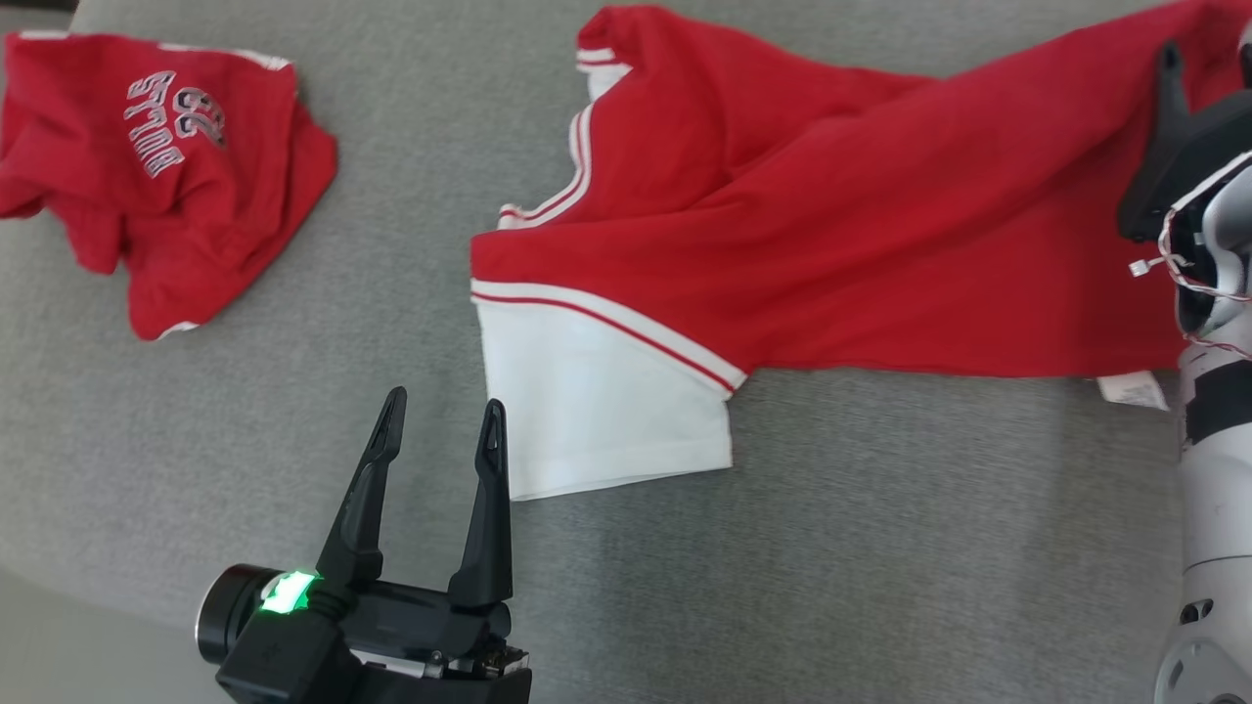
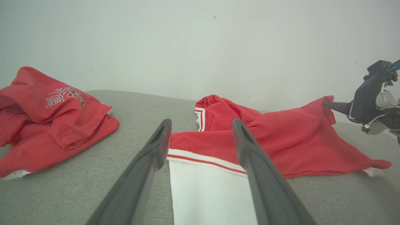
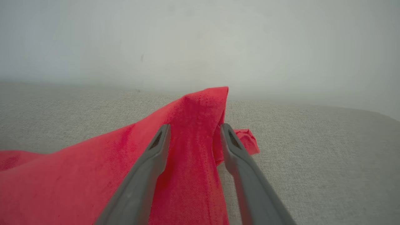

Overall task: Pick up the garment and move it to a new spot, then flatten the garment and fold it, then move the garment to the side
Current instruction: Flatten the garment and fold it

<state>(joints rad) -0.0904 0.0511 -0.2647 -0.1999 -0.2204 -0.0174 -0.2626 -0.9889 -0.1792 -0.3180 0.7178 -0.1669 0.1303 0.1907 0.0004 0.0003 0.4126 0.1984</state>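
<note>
- Red jersey (image 1: 831, 225) lies spread across the middle and right of the grey woven cushion (image 1: 880, 548). Its far right edge is drawn up into a peak.
- The right gripper (image 3: 195, 126) has its fingers parted, with that peak of cloth standing between them. The cloth does not look pinched.
- Risk: soft knit can snag on a fingertip. If the arm pulls away, it could drag the edge and wrinkle the body.
- The left gripper (image 1: 442, 406) is spread wide, just beside the corner of the white panel (image 1: 597, 401) and touching nothing.
- Risk: a low pass could push that corner into a fold or pick up only one layer.
- The jersey is thin, limp, matte fabric with red-and-white striped trim. Long creases run across it, and a small white label (image 1: 1133, 389) pokes out at the near right hem.
- A second red shirt (image 1: 166, 166), crumpled and lettered, sits well apart at the far left. Any sideways move of the jersey risks ending up on top of it.
</note>
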